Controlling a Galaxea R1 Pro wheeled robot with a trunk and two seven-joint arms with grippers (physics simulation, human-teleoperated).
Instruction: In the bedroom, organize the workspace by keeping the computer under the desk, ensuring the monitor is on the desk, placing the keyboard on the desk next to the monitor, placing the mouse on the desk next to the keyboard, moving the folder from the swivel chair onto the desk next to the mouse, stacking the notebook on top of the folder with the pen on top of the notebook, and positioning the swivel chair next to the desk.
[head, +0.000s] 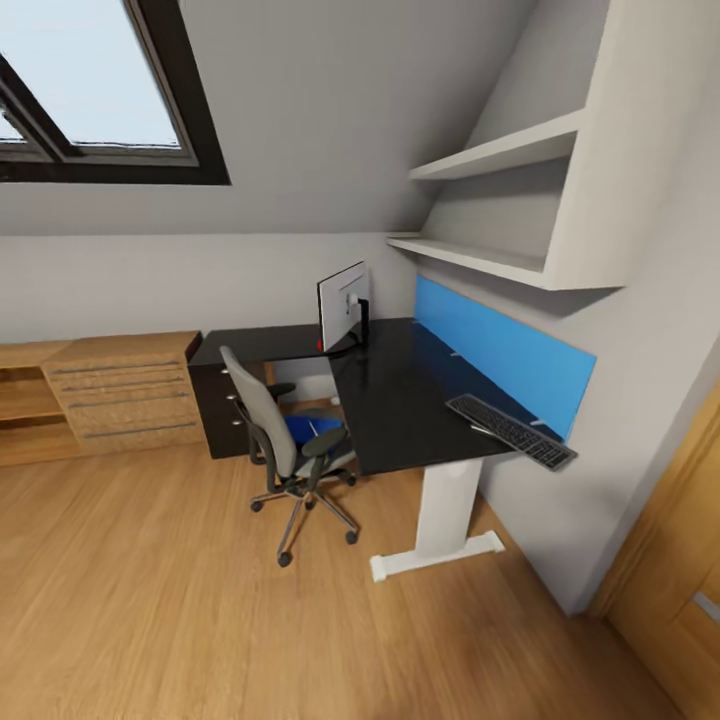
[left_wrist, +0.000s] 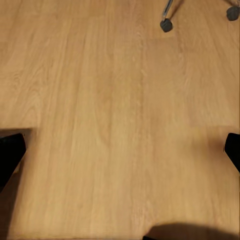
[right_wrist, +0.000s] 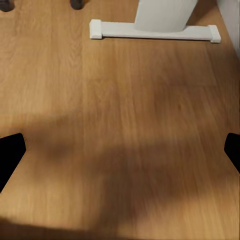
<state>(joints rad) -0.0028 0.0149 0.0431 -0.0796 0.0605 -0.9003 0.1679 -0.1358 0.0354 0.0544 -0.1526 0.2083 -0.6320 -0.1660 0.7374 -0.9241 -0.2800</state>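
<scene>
Attic bedroom, seen from a few steps back; desk (head: 400, 400) in the far right corner under a sloped ceiling, black top, blue back panel along the right wall, white leg standing on the wood floor (head: 200, 600); monitor (head: 343, 305) upright at the inner corner of the desk, grey back turned this way; keyboard (head: 511, 431) at the near right end of the top, close to the blue panel, well apart from the monitor; a thin pale stick lies just beside its near edge, too small to name; swivel chair (head: 285, 440) on the floor at the desk's left side, back toward the camera, seat partly under the top; folder (head: 305, 428) lying on the seat, blue showing between the armrests; oak chest of drawers (head: 125, 390) against the far wall, left of the desk; skylight (head: 100, 90) above it.

Left gripper (left_wrist: 120, 155) spread wide over bare floor, nothing between the tips; chair casters at the far edge of that view.

Right gripper (right_wrist: 120, 155) likewise wide and empty; white desk foot ahead of it.
</scene>
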